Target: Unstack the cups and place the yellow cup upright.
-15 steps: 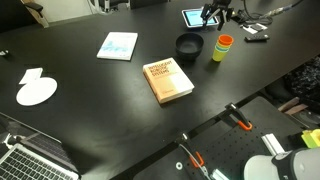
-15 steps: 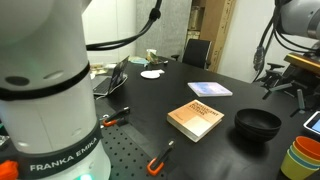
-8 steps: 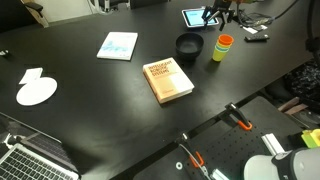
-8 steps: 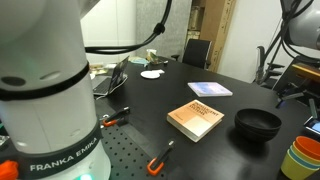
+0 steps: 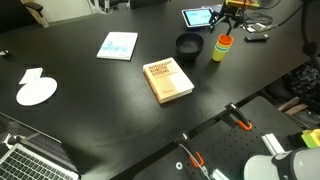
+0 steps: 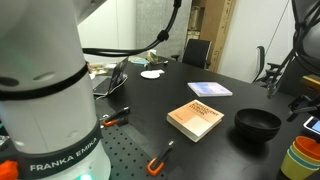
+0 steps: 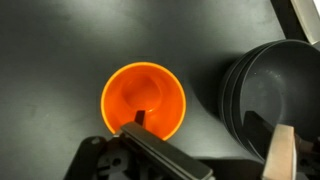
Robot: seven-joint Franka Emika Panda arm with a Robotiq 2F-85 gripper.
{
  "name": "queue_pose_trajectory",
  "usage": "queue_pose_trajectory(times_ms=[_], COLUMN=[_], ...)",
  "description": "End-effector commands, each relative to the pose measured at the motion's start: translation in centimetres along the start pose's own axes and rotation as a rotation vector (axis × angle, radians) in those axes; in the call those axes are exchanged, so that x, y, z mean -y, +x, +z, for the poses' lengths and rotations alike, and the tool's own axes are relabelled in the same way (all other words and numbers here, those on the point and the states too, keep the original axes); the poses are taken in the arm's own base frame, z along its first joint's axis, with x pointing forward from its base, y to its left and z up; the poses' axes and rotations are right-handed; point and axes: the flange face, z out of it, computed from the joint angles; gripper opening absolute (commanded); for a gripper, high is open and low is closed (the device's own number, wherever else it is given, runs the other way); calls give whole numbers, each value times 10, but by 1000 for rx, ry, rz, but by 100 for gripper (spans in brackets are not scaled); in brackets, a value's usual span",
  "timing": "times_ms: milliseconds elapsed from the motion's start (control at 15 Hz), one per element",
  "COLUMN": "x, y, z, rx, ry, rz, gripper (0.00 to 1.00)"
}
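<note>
Hand [image 7: 208, 132] spread wide, cropped; black bowl [image 7: 265, 90] cut off.

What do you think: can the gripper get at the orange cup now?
Probably yes: the gripper hangs open above the orange cup, nothing covering it; the black bowl beside may crowd one finger.

Big matte-black bench [image 5: 90, 95] fills most of both exterior views, w/ dull grey sheen from even indoor light. Perforated black plate [image 6: 125, 150] sits at its near edge. Behind far side: black office chair [image 6: 197, 52], pale wall [image 6: 125, 30], tan wood door [image 6: 218, 35] or panel, can't tell which.
</note>
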Motion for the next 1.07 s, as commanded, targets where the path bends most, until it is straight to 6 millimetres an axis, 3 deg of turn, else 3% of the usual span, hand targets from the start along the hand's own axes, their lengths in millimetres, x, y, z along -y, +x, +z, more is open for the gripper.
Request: queue_pose_trajectory(times_ms=[0,200,267,333,533,867,1000], x=[-3,-4,-4,-4,-6,-7,-8], y=[8,9,9,8,8,9,9], z=[5,11,12,12,12,13,13], rx=[4,11,12,12,12,15,15], ry=[1,2,0,3,6,0,-3], rz=[33,42,43,44,51,61,65], gripper=[100,100,91,74,49,11,8])
